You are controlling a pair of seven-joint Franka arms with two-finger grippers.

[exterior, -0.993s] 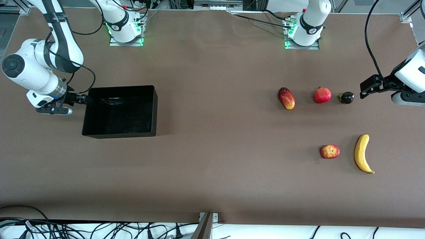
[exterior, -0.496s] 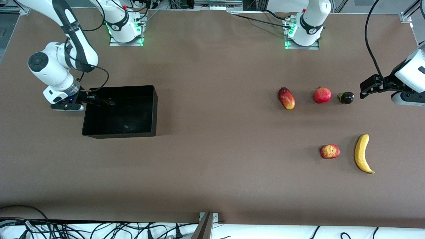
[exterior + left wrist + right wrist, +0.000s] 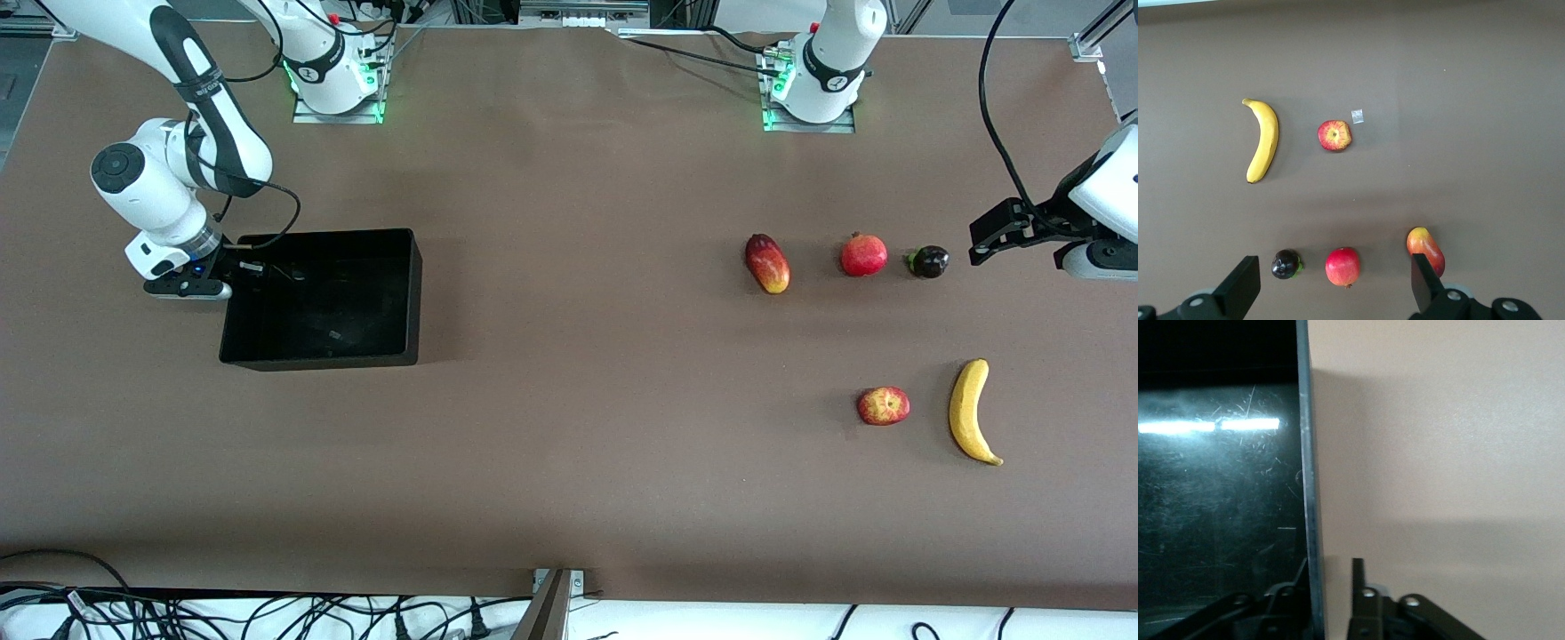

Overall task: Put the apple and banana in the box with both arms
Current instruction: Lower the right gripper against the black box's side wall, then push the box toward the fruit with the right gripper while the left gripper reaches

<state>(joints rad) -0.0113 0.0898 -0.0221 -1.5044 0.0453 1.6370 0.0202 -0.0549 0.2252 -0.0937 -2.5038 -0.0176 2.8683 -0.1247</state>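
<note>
Box [image 3: 391,302]: black bin at right arm's end of table; its end wall [image 3: 1308,487] runs between the right gripper [image 3: 238,267] fingers, one finger inside the bin, one outside [image 3: 1358,577]. Fingers look drawn in on the wall, w/ a slight gap still visible on the outer side. Right arm: elbow raised, forearm angled down, wrist low at the bin's end. Left gripper [image 3: 1331,287]: fingers spread wide, nothing between them, held level above the table just beside the dark round fruit [image 3: 928,261]. Apple [image 3: 883,405] & banana [image 3: 971,411]: side by side on the table, apart from each other, nearer front cam than the mango [image 3: 767,263], pomegranate [image 3: 863,254], dark-fruit row.
</note>
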